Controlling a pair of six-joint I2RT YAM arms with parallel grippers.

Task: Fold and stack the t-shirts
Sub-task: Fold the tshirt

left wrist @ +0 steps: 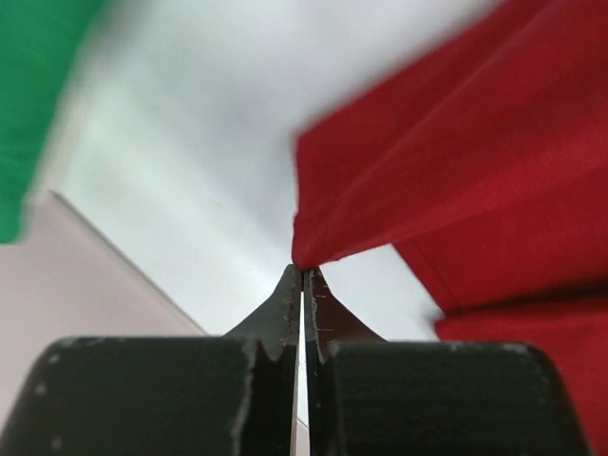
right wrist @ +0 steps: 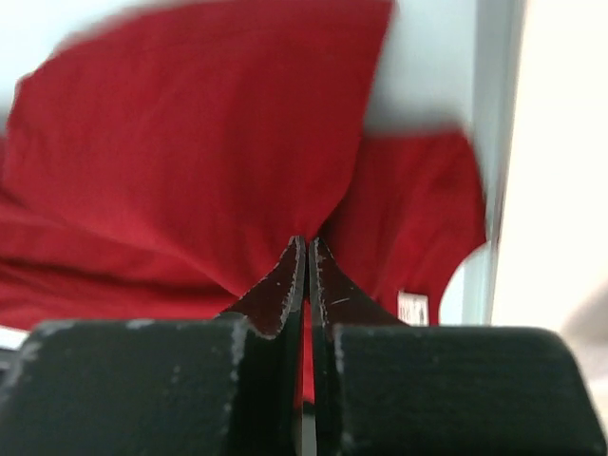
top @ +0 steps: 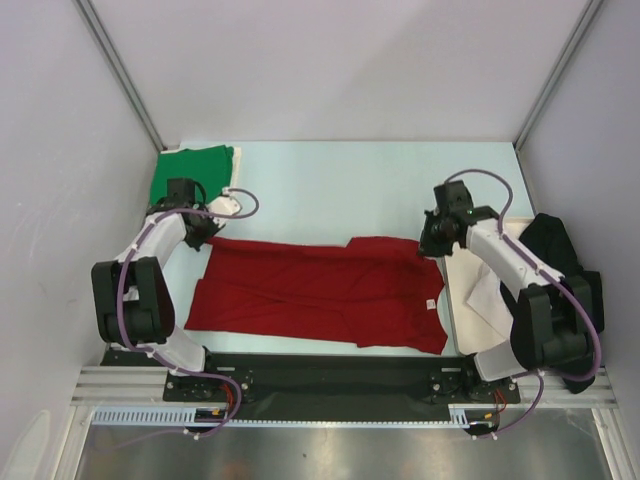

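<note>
The deep red soft-cloth short-sleeved t-shirt lies spread crosswise on the pale table, its small white neck label at its right end. The left gripper stands at the shirt's far left corner, its fingers pressed together on only a thin tip of red cloth in the left wrist view. The right gripper stands at the shirt's far right edge, its fingers likewise closed on a gathered pinch of red fabric.

The likely trouble is a slip. The left bite is so shallow that any pull across the shirt could draw the corner free and drop that side. If the two arms travel unevenly, the fold would land skewed, and the creases already running through the middle could be pressed in. The right-hand sleeve could also double under.

The bright green folded cloth t-shirt sits beyond the red shirt's far left corner, near the left gripper. To the red shirt's right lies a flat cream rectangular board, with a crumpled black garment further right.

No bin, box or basket shows in any view. The board is partly hidden by the right arm, but a white cloth can be seen lying on it.
</note>
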